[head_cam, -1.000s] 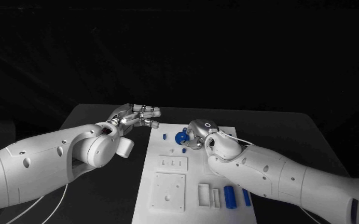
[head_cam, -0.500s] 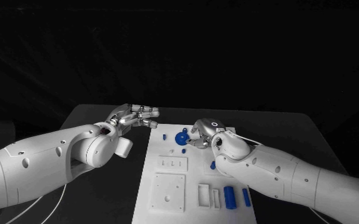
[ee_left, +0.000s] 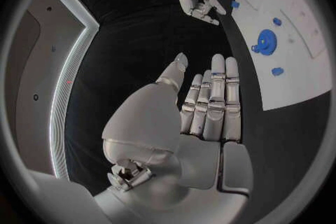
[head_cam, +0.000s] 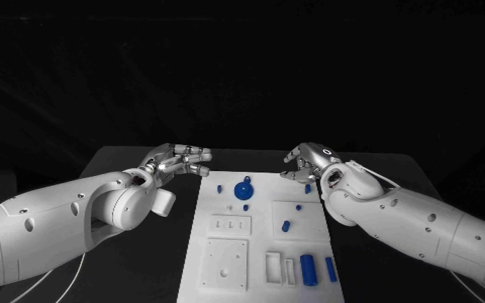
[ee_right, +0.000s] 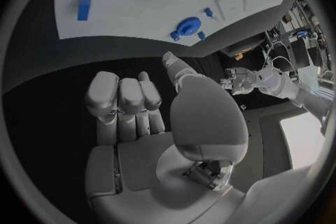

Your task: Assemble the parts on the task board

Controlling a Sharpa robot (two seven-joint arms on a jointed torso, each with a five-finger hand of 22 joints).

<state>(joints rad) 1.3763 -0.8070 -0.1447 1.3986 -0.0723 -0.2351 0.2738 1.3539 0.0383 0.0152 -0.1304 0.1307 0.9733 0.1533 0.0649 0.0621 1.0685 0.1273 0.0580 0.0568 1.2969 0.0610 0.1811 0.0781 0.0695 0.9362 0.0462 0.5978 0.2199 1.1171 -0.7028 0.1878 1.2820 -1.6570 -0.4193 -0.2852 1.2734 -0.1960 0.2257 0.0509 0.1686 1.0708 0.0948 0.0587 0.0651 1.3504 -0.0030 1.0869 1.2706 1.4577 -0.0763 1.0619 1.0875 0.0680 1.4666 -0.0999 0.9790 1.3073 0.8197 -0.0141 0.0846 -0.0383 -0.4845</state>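
Flat white task board with a toothed blue gear; both silver hands empty, fingers apart.

White task board lay flat mid-table, long side running away from robot. Blue gear sat near far end, small blue peg just left of it. Further small blue parts near middle. Two blue cylinders lay lengthwise at near right corner, beside white blocks.
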